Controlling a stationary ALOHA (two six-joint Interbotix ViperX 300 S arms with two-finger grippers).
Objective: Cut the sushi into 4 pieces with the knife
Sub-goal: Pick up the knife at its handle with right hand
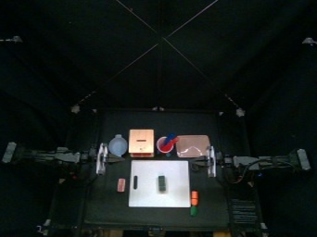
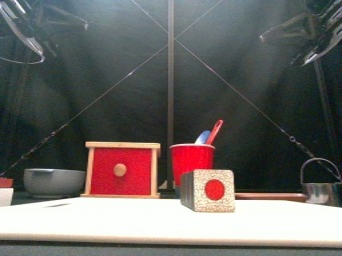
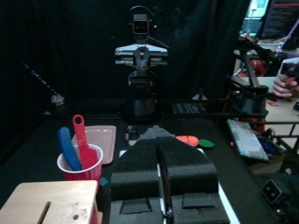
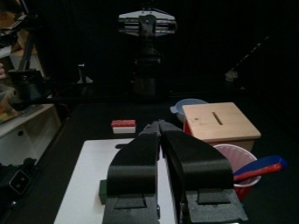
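Note:
The dark green sushi roll (image 1: 162, 182) lies whole on the white cutting board (image 1: 177, 171); in the front view its speckled end with a red centre (image 2: 209, 190) faces me. The red cup (image 1: 168, 143) behind the board holds the blue and red toy knives (image 2: 211, 132). My left gripper (image 1: 102, 159) rests shut at the board's left, its jaws (image 3: 162, 144) pressed together. At the board's right my right gripper (image 1: 213, 163) also rests shut (image 4: 162, 129). Neither touches the roll or the cup.
Along the back stand a blue-grey bowl (image 1: 118, 145), a wooden box with a red drawer front (image 1: 141, 143) and a pink tray (image 1: 194, 145). A small metal pot with a hoop handle sits at the right. Small toys lie beside the board: a red one (image 1: 121, 185), an orange one (image 1: 195, 196), a green one (image 1: 195, 209).

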